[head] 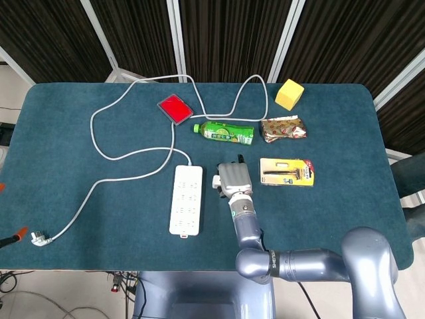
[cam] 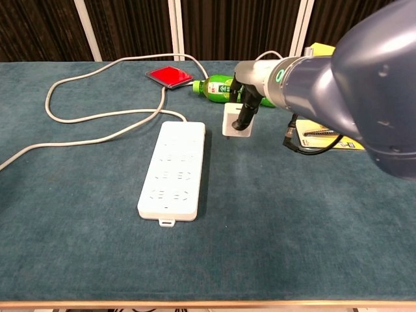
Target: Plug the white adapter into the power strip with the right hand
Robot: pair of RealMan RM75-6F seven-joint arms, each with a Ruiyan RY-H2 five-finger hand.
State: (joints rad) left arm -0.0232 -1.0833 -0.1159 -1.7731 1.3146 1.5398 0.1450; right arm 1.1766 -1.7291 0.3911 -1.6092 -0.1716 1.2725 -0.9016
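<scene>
A: Right hand [cam: 246,99] grips the white square plastic adapter [cam: 234,122], dark fingers [cam: 244,117] wrapped over its front. Prongs not visible. It hangs clear above the table [cam: 292,214].

B: Head view?

A: The grey back of the hand [head: 232,179] covers nearly all of the adapter; only a white sliver [head: 217,181] shows at its left edge. Adapter sits just right of the flat white multi-socket power strip [head: 186,199], apart from it, nothing plugged in.

B: Left hand?

A: Head view shows only its orange-tipped fingers at the left edge. In chest view the right arm fills the right side, cut off by the frame, and hides most of the yellow blister card with a razor [cam: 328,136] and the yellow foam cube [cam: 320,49].

B: Cable?

A: Long grey cord [head: 106,154] loops from the strip's far end round the far table; plug [head: 38,237] lies at the near left edge, out of the chest frame.

B: Containers?

A: Green plastic drink bottle [head: 226,133] on its side, capped, contents unclear. Crumpled brown snack wrapper [head: 283,128] right of it, contents not visible. Flat red square pad [head: 175,108] far left of the bottle.
</scene>
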